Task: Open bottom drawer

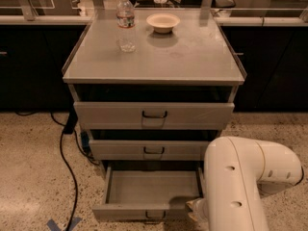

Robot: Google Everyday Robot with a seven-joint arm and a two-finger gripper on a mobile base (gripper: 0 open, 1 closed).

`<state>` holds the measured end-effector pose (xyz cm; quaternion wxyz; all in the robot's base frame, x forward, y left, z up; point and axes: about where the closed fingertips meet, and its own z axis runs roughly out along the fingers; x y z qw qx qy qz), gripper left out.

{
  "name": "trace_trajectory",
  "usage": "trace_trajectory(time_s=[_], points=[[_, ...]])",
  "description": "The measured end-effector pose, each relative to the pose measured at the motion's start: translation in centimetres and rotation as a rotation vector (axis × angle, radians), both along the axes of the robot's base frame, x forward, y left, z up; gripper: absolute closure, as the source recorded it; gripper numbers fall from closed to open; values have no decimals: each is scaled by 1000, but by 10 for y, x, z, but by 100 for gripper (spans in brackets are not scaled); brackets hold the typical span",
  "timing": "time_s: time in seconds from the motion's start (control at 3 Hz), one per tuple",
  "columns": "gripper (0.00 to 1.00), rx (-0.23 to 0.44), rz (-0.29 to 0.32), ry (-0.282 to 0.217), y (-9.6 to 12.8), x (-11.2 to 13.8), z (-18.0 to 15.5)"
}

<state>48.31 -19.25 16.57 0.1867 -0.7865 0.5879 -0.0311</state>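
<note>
Mostly hidden, claw (195, 210) beside open bottom drawer (144, 189)

Warm, dim indoor light, falling from above. Brightest on the grey cabinet top (192, 57), with a soft sheen toward its far edge. Short, faint shadows on the near side of the water bottle (126, 20) and the bowl (163, 21). Deep black under the top's lip and in the recesses above each drawer front. Bottom drawer (149, 189) tray in even half-shade. Darker patch at its near right around the gripper (195, 210), low by the drawer's right front corner, tucked under the white arm (240, 177). Arm casing pale, nearly washed out along its upper curve. Dark cupboards (29, 66) left and right, detail lost. Speckled floor (33, 177) a muddy orange.
</note>
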Motion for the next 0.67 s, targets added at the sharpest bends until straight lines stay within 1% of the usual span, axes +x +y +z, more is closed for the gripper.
trace_trajectory(time_s=[0.67], points=[[100, 0, 1, 5, 1, 1, 1]])
